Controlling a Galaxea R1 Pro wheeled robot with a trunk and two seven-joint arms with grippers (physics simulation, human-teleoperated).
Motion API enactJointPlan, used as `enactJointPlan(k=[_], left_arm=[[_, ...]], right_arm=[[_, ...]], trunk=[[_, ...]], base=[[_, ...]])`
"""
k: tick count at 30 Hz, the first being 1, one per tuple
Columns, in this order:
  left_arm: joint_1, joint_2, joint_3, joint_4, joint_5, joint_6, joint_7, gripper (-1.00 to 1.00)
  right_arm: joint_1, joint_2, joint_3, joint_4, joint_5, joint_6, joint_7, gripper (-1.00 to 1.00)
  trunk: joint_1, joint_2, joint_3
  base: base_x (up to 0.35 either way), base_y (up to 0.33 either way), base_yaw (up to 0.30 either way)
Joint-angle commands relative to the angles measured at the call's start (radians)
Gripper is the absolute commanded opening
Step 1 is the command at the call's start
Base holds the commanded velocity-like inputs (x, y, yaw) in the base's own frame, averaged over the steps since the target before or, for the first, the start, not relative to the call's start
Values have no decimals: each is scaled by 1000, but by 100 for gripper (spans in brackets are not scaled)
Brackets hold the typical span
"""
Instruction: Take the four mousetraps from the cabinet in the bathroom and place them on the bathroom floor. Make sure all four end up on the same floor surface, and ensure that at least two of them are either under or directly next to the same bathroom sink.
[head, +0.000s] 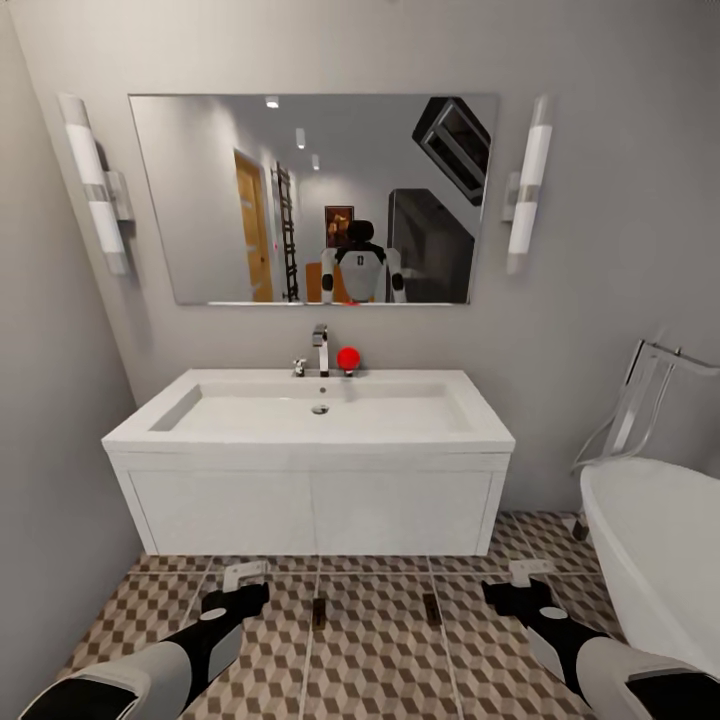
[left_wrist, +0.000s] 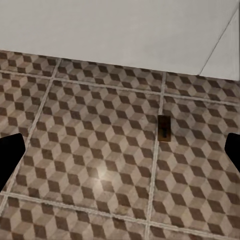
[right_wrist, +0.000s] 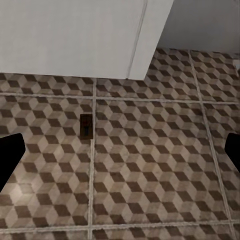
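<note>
Two mousetraps lie flat on the cube-patterned bathroom floor (head: 380, 660) just in front of the white vanity: one mousetrap (head: 319, 612) near the middle, the other mousetrap (head: 432, 608) to its right. The bathroom sink (head: 320, 408) with its chrome tap (head: 320, 350) stands above them. My left gripper (head: 243, 580) hovers open over the tiles, left of the middle trap (left_wrist: 163, 128). My right gripper (head: 525, 575) is open too, right of the other trap (right_wrist: 86, 125). Both hold nothing. The cabinet is out of view.
A white bathtub (head: 655, 545) with a chrome floor-standing tap behind it closes the right side. A grey wall (head: 50, 450) runs close on the left. A red ball (head: 348, 358) sits by the tap, and a mirror (head: 315, 200) hangs above.
</note>
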Motion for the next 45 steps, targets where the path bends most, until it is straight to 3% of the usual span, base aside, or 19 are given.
enactJointPlan(k=[1,34,45], left_arm=[[0,-1,0,0,0,0,1,100],[1,-2,0,2,-2,7,6,100],[1,-2,0,2,-2,9,5,100]], right_arm=[[0,0,0,0,0,0,0,100],[2,14,-1,1,-2,0,0,100],[2,16,-2,1,-1,0,0,100]], trunk=[[-4,7,3],[-130,238,107],[-173,315,141]], base=[[0,0,0],[0,0,-1],[0,0,-169]])
